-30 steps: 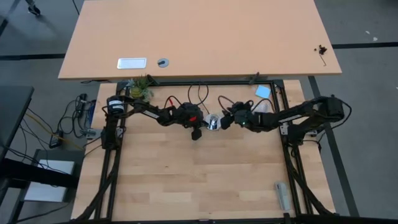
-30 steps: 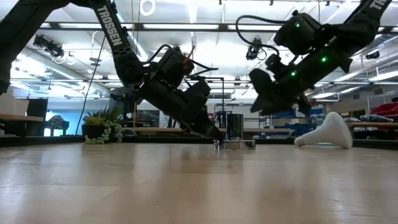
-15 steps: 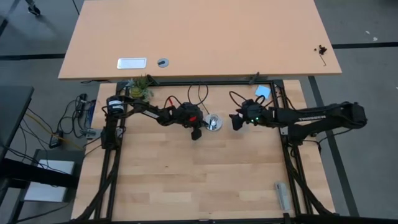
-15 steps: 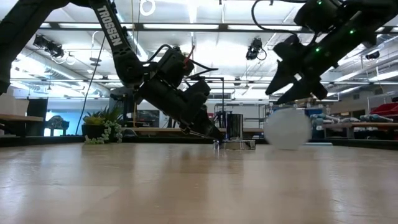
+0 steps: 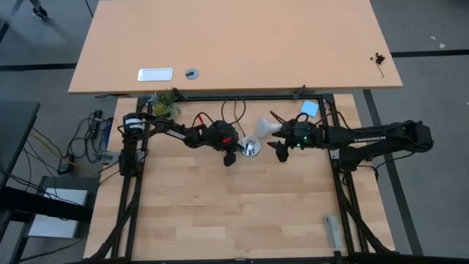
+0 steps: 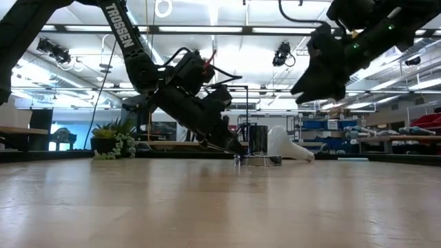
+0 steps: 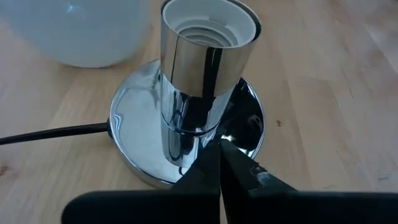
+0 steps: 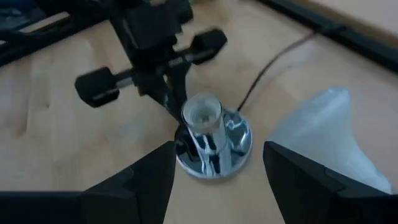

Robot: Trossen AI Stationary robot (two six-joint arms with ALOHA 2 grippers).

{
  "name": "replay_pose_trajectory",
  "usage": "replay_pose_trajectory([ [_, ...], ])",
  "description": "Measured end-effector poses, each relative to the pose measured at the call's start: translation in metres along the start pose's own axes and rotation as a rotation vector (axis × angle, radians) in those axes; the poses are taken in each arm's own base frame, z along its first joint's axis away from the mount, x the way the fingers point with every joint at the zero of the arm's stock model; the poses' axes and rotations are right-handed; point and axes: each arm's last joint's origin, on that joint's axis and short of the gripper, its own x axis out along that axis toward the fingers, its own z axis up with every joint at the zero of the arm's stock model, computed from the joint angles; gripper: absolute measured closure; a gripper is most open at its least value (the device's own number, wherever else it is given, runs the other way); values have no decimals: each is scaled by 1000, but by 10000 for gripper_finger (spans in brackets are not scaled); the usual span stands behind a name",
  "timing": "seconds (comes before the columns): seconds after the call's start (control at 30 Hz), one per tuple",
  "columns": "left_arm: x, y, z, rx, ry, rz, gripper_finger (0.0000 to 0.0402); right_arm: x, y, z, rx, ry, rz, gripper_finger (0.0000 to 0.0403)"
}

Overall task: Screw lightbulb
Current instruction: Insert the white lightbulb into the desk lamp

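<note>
**Bulb on its side by the socket, right gripper open above it**

The left gripper (image 5: 231,156) is fully shut, its two dark fingertips (image 7: 219,163) pressed together and bearing down on the rim of the round chrome socket base with its upright mirror-finish tube (image 7: 208,81). It holds nothing between them; it appears to be pinning the base to the pale wooden table (image 5: 242,213). A black cord (image 7: 53,132) trails away from the base.

Just beyond that gripper's tips, on the far side of the socket, lies the small white pear-shaped lightbulb (image 5: 267,128). A second ago it lay well off on the right side of the table; half a second ago it showed in the low view as a round white globe below the right arm's fingers. Now it lies on its side on the table, just beside the base (image 6: 265,160), globe toward the socket and narrow neck (image 6: 303,156) pointing away.

The right gripper (image 5: 279,145) hangs above the table near the bulb, its fingers (image 8: 134,180) spread wide with nothing between them; it has let go. In its wrist view the socket (image 8: 205,134) sits between its fingers and the bulb (image 8: 326,137) lies off to one side.

So the bulb has been brought close but not screwed in: it likely needs to be regrasped, turned base-down and aligned over the open tube before any twisting can begin.
</note>
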Motion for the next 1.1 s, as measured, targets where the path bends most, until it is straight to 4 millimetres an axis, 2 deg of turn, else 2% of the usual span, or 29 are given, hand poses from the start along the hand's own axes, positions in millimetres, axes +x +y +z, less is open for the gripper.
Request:
replay_pose_trajectory([
  [0.1, 0, 0, 0, -1, 1, -8, 401, -1, -2, 10, -10, -29, -10, 157],
  [0.23, 0, -1, 0, -13, 6, -22, 401, -1, -13, 17, 12, -36, -71, 166],
  [0.5, -6, -5, 2, -35, 37, -83, 401, 3, -41, 21, 23, -23, -154, 216],
  [0.8, -20, -15, 14, -5, 47, -86, 401, 10, -49, 20, 65, -2, -154, 262],
  [0.97, -21, -15, 12, -5, 78, -65, 401, 9, -54, 21, 84, -22, -245, 263],
  [1.1, -21, -15, 14, -6, 62, -67, 401, 7, -60, 19, 114, 22, -315, 241],
])
